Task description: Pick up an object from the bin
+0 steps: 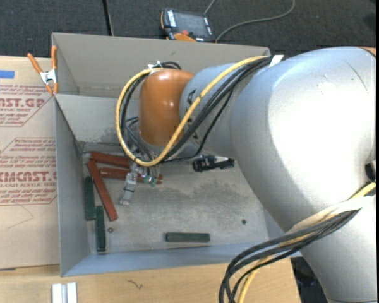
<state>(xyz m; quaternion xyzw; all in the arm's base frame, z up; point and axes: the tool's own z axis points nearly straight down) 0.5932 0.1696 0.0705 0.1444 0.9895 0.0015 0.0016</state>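
A long reddish-brown flat stick (103,194) lies slanted on the left of the grey metal bin (69,188), its upper end meeting two more reddish-brown sticks (110,163) that lie crosswise near the back left corner. No lettering can be made out on it. The gripper (125,196) hangs just to its right, low over the floor; whether it is spread or pressed together cannot be told. Two dark green sticks (89,198) lie along the left wall, and a third dark green bar (187,237) lies well apart by the front wall. The arm's orange cover (161,106) and yellow cable (121,106) loom above.
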